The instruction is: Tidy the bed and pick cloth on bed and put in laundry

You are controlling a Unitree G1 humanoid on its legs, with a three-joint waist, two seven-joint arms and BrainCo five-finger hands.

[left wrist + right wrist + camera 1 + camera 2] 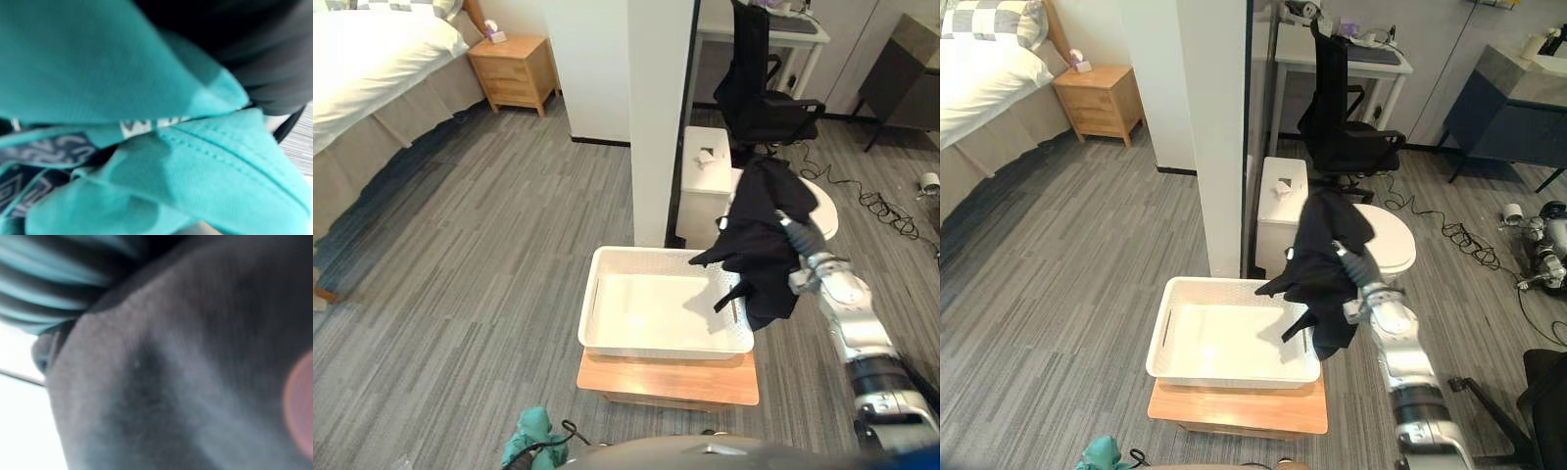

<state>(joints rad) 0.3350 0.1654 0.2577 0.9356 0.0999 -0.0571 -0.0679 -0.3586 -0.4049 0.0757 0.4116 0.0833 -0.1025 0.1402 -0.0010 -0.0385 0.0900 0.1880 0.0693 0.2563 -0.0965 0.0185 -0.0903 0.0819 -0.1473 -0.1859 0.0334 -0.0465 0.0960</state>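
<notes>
Left eye view: a black cloth [759,235] hangs from the robot's right hand [801,243] at centre right of the frame, over the right rim of the white laundry basket [651,350]. The basket sits with nothing in it on a low wooden counter [666,380]. That hand is clenched on the cloth. A teal cloth [533,431] bundles over the left hand at the bottom edge, its grip likewise closed. The bed [372,69], upper left, looks cleared of cloth. Both drops into the basket appear not yet made.
</notes>
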